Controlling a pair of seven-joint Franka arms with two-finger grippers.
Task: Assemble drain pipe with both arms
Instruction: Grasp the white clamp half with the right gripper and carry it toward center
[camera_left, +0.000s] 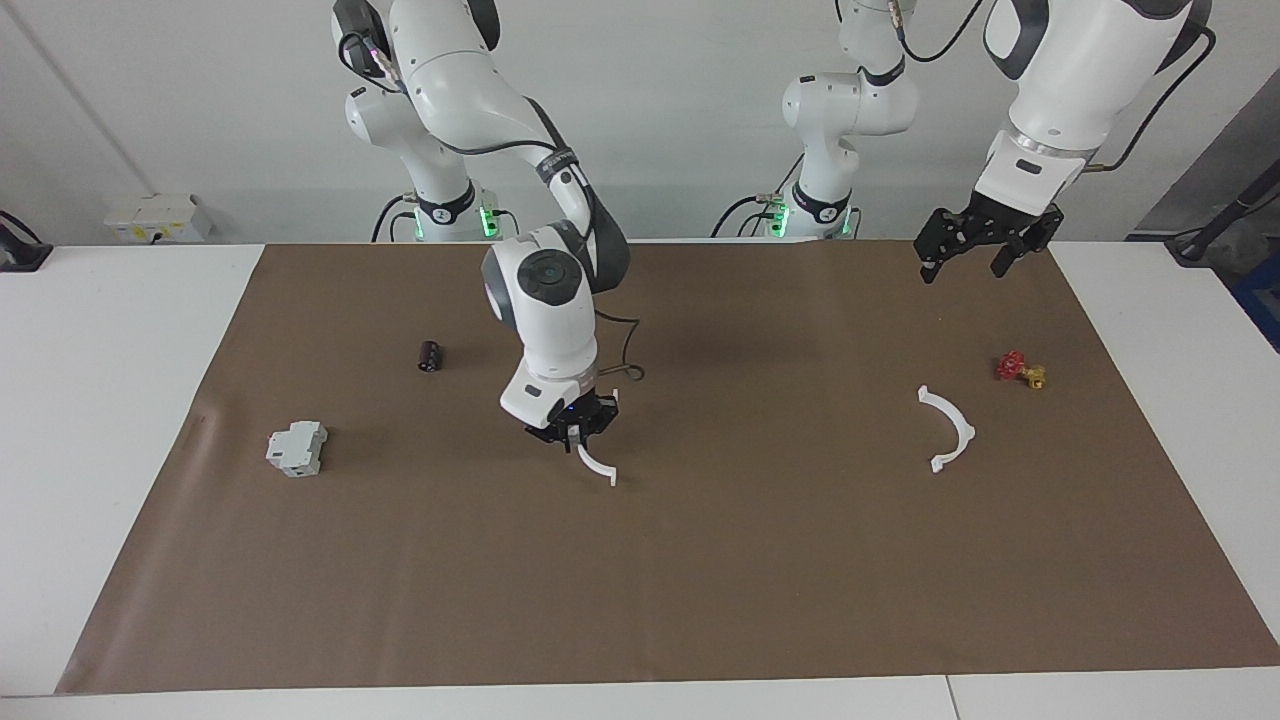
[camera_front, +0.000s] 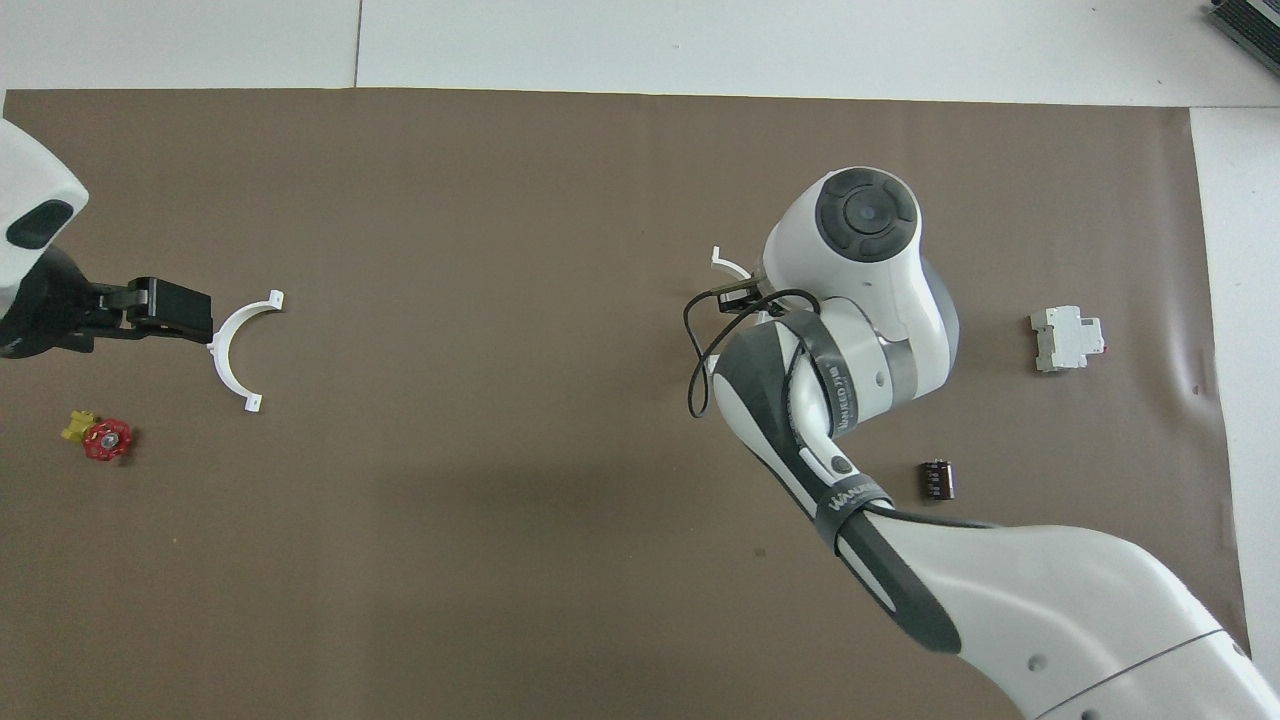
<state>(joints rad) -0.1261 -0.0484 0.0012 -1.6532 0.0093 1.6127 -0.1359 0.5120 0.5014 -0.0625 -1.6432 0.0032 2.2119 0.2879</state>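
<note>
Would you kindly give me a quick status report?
Right end effector shut on one half-ring, mid-table. Left end effector open, raised. Other half-ring lies untouched.

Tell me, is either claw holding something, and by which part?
The right claw grips one thin white plastic half-ring near mid-arc; the left claw holds nothing.

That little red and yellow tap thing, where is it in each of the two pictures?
Facing view: the red-and-yellow valve lies near the right edge, just above the loose white half-ring.
Overhead view: the valve lies near the left edge, below that half-ring.
Shared landmark: the loose half-ring beside it.
</note>
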